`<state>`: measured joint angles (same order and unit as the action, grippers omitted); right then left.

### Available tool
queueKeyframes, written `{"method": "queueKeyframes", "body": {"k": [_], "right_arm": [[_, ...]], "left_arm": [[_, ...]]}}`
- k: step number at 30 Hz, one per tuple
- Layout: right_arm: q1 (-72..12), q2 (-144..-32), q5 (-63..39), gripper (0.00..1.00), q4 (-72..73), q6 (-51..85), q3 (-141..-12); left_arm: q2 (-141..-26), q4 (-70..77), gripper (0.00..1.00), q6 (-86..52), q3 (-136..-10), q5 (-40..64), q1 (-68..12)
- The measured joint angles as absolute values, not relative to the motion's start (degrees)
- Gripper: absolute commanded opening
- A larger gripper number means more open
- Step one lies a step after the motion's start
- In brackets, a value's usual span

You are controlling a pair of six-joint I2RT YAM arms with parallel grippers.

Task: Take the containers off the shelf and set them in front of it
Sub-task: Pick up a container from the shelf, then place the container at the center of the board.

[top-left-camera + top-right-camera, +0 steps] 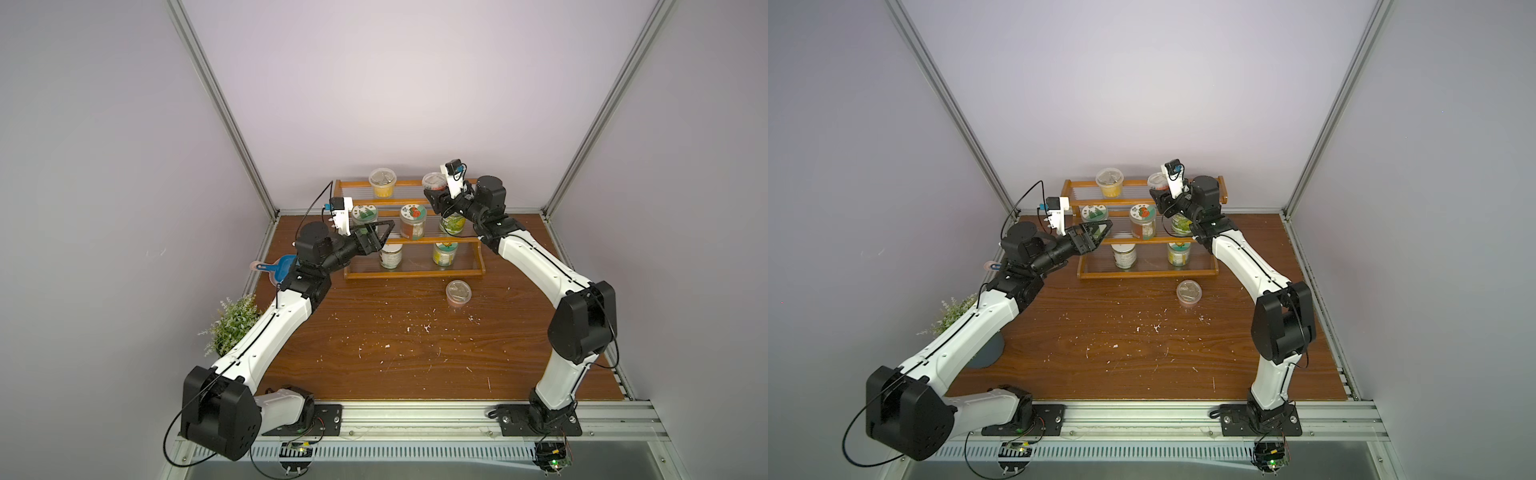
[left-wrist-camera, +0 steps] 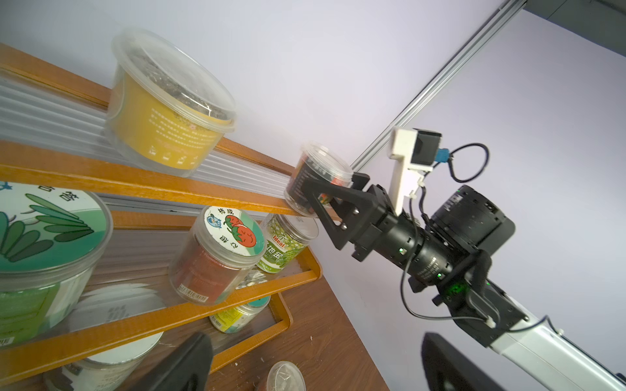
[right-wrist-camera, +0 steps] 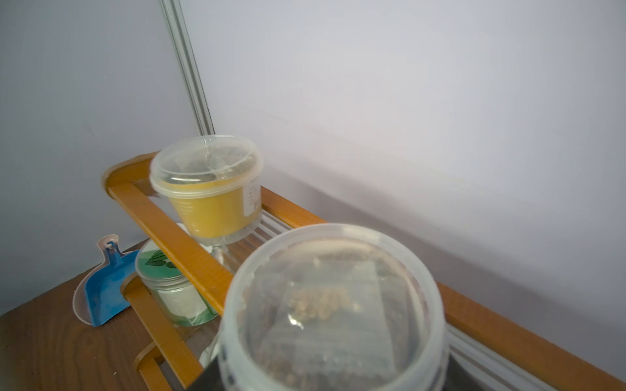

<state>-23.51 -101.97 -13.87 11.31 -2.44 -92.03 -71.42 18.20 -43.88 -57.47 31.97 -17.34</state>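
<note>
The shelf (image 1: 415,272) stands at the back of the table, and most of the containers sit on it. On its top tier are a yellow cup (image 1: 382,183) and, at the right end, a dark cup (image 1: 432,182). My right gripper (image 1: 433,196) is shut on the dark cup (image 2: 318,176), whose clear lid (image 3: 332,304) fills the right wrist view. My left gripper (image 1: 384,232) is open and empty beside the green-lidded jar (image 1: 365,214) on the middle tier. Its fingers (image 2: 189,362) stand wide apart. An orange cup (image 1: 459,293) stands on the table in front of the shelf.
A tomato-lidded jar (image 1: 413,220) and a green jar (image 1: 453,224) share the middle tier. Two jars (image 1: 390,255) stand on the bottom tier. A blue dustpan (image 1: 282,268) lies left of the shelf and a potted plant (image 1: 232,322) is under the left arm.
</note>
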Motion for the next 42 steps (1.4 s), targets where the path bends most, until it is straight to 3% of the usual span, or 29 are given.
{"method": "queueKeyframes", "body": {"k": [9, 25, 32, 42], "right_arm": [[-26.94, -84.49, -13.78, 0.62, 15.14, -2.57, -74.72], [-44.8, -58.54, -3.57, 0.61, 20.86, 1.17, -34.98], [-49.34, -63.2, 3.4, 0.64, 29.71, 3.42, -26.06], [-49.8, -81.25, 8.23, 0.66, 44.36, 3.81, -24.93]], "left_arm": [[-71.35, 18.22, 1.0, -43.92, -57.43, 32.36, -17.1], [-63.77, 16.19, 1.0, -43.94, -50.26, 33.36, -16.78], [-62.7, 16.03, 1.0, -43.94, -49.74, 33.34, -16.78], [-62.61, 16.03, 1.0, -43.94, -49.43, 33.34, -16.78]]}}
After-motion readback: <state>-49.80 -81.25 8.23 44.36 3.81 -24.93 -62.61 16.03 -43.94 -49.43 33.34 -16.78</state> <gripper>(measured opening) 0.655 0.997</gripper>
